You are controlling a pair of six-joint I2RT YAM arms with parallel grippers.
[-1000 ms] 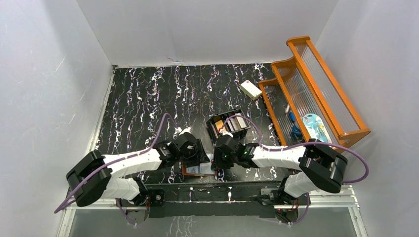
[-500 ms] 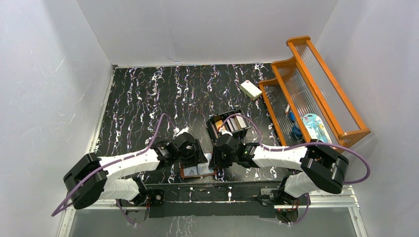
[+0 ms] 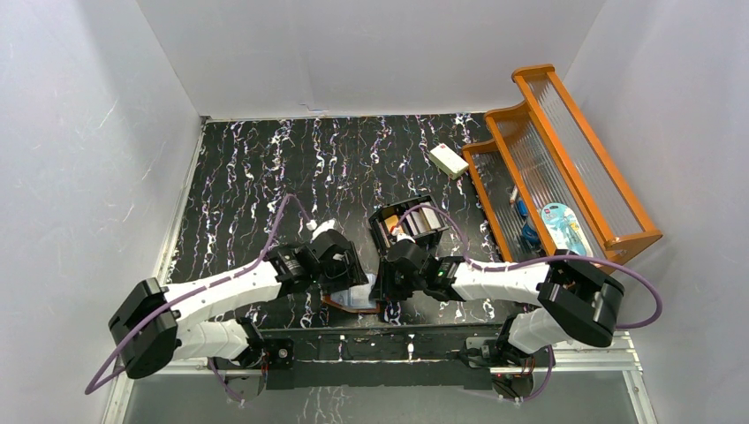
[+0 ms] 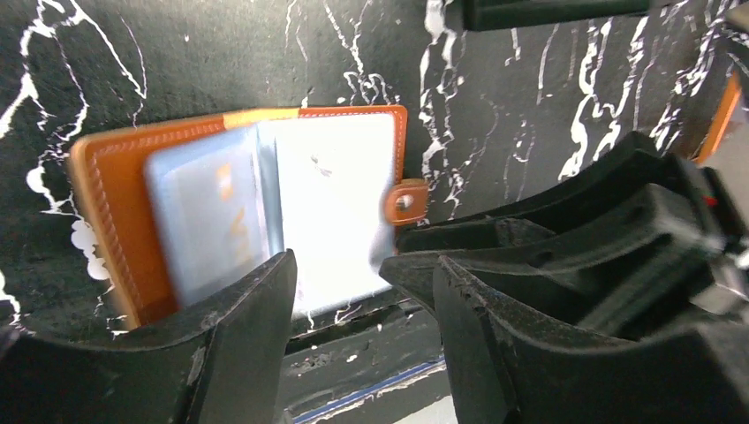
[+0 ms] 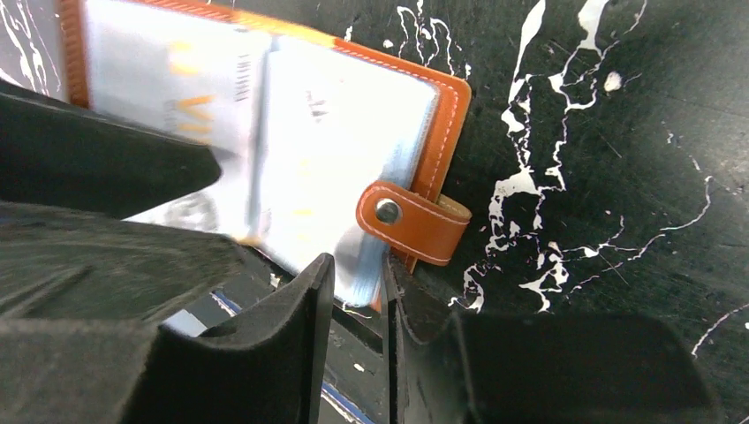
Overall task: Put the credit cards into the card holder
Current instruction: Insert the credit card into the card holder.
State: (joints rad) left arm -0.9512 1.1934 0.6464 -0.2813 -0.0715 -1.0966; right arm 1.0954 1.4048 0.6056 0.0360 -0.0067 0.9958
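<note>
While the card holder (image 4: 327,194) lies open on the table (image 5: 618,177) near its front edge, the left gripper (image 4: 340,269) straddles it with jaws apart, and the right gripper (image 5: 358,265) brackets its edge narrowly, grip undeterminable.

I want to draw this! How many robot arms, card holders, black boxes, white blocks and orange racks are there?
Robot arms: 2 (left arm, right arm)
Card holder: 1
Black compartment box: 1
White block: 1
Orange wooden rack: 1
Total: 6
</note>
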